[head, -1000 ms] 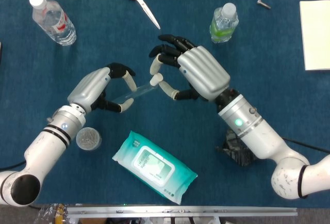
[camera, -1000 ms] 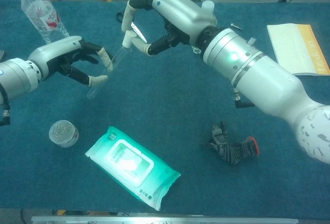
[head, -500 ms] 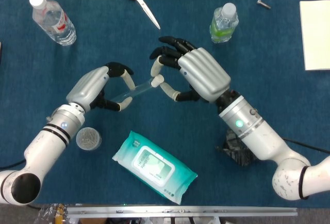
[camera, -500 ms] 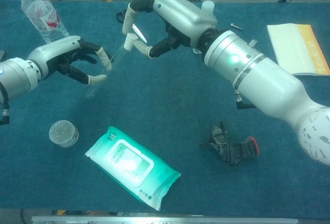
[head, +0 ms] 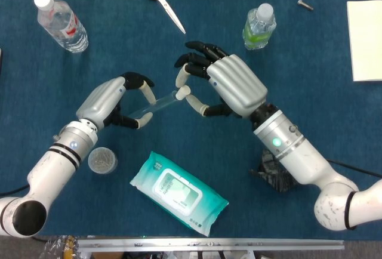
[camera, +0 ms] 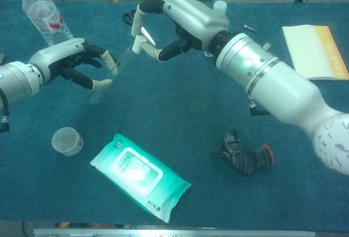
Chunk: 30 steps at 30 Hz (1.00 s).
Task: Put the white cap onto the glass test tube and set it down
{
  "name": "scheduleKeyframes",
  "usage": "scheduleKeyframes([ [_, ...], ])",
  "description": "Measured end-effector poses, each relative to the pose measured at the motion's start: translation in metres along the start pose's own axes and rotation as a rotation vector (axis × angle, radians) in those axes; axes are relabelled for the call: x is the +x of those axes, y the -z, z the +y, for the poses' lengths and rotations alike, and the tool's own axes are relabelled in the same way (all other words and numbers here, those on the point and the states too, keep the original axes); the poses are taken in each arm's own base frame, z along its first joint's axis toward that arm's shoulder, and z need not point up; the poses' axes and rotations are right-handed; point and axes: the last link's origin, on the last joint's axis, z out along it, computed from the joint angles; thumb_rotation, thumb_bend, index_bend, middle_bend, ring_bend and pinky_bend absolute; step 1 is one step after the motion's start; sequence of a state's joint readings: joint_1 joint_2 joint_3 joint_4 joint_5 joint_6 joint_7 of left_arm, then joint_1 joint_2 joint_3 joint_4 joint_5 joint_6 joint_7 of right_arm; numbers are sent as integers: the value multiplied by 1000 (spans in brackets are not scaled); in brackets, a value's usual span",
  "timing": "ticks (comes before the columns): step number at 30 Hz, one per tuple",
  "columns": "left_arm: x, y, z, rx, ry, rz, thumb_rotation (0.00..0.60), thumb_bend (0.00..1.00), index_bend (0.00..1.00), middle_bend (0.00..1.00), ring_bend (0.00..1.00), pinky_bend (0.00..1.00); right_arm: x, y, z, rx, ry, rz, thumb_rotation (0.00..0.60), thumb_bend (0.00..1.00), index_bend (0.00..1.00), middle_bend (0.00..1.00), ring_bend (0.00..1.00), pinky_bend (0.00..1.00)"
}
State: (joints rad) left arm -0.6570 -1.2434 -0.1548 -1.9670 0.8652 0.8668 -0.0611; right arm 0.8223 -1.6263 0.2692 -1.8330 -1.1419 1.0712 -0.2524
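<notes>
The clear glass test tube (head: 150, 107) slants in the air above the blue table, its upper end meeting the small white cap (head: 181, 92), toward the table's middle.

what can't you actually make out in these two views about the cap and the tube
- White cap: in both views the right hand pinches the cap at the tube's mouth; its fingertips hide whether the cap is seated.
- Glass test tube: clear glass against the blue cloth; the closed end is hidden behind the left hand in the head view and faint in the chest view.
- Yellow booklet: cut off by the right edge in the head view.
</notes>
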Motion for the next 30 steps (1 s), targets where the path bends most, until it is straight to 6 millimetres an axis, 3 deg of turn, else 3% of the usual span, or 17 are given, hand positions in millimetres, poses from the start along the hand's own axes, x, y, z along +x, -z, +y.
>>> scheduleKeyframes([
  [30,-5,-3,4,-5,9,-16,600,340,531,239,109,135,-11,-3,-1,5,1,-5,600,440,619,322,118,168],
])
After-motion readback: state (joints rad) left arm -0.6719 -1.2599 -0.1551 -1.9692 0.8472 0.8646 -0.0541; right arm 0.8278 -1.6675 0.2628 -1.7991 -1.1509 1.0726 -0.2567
